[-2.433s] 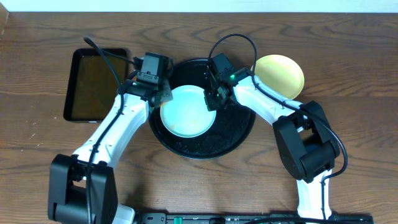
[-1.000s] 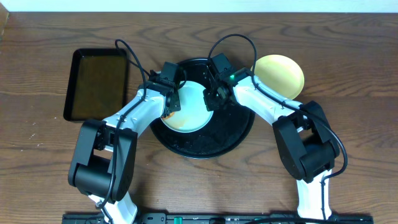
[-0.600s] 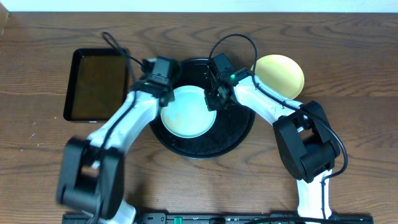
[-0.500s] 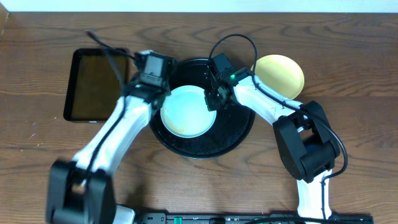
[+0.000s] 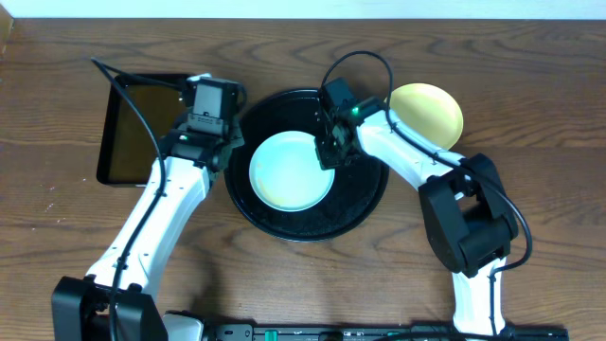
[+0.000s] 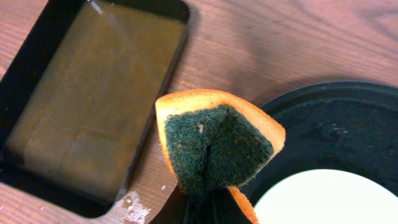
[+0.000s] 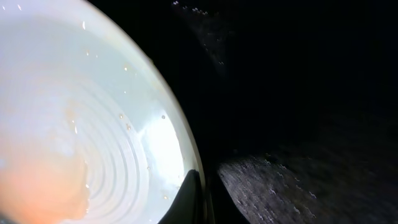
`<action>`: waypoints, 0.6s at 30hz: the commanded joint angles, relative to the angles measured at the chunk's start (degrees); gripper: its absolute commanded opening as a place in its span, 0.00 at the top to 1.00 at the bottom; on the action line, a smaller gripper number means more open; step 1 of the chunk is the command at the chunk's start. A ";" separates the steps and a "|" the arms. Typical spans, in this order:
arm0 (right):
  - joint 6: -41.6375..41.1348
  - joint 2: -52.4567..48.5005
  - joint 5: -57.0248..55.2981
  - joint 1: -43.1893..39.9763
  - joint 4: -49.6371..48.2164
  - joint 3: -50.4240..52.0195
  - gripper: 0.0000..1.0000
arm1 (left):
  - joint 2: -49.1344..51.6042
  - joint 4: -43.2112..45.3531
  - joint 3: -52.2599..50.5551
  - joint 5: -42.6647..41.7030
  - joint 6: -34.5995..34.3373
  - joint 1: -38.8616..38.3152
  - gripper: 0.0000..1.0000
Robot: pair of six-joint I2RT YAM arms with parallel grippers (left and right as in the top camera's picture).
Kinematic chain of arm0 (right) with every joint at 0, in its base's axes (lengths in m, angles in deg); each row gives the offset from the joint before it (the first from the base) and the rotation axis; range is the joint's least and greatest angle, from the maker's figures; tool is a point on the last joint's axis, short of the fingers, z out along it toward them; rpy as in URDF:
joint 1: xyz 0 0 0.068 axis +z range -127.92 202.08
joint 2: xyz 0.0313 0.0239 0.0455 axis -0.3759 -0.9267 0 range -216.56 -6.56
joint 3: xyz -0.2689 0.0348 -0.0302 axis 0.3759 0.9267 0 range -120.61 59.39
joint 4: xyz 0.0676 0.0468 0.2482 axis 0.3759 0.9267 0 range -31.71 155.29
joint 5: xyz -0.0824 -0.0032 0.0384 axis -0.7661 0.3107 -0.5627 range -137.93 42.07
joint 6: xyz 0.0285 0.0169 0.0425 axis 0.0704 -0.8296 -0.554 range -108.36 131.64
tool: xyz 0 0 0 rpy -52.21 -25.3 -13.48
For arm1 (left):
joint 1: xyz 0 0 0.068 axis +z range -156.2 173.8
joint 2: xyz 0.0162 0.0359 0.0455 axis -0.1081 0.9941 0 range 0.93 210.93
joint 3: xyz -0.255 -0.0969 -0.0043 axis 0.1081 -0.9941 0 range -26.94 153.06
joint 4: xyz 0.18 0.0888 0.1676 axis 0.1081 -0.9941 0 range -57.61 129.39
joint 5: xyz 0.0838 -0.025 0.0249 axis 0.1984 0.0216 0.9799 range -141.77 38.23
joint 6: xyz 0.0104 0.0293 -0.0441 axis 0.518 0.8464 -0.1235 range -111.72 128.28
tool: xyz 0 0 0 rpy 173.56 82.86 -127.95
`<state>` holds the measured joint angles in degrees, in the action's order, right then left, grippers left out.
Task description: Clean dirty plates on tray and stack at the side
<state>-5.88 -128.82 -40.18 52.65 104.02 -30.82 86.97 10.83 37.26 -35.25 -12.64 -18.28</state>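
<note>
A pale mint green plate (image 5: 291,171) lies in the round black tray (image 5: 365,204). A faint orange smear shows on it in the right wrist view (image 7: 37,186). My right gripper (image 5: 330,152) is shut on the plate's right rim (image 7: 194,202). My left gripper (image 5: 211,135) is shut on an orange sponge with a green scouring face (image 6: 217,146). It hangs over the table between the two trays, left of the plate (image 6: 329,199). A pale yellow plate (image 5: 427,112) sits on the table right of the round tray. A second mint plate cannot be told apart.
A smaller rectangular black tray (image 5: 142,128) lies at the left, with a brownish bottom in the left wrist view (image 6: 87,106). The round tray's rim (image 6: 336,90) is just right of the sponge. The rest is brown wooden table (image 5: 530,189).
My left arm has swung off the mint plate to the left with the sponge, and is now over the gap between the trays. My right gripper has stayed on the plate's rim.
</note>
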 commanded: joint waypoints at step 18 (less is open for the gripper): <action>-1.77 7.04 -14.71 0.81 9.94 -9.62 0.99 | 7.61 10.01 -0.39 -15.50 1.88 19.50 0.92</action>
<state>-6.23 -124.69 -50.56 52.93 113.75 -38.89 91.43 20.36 37.22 -48.98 -12.05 0.50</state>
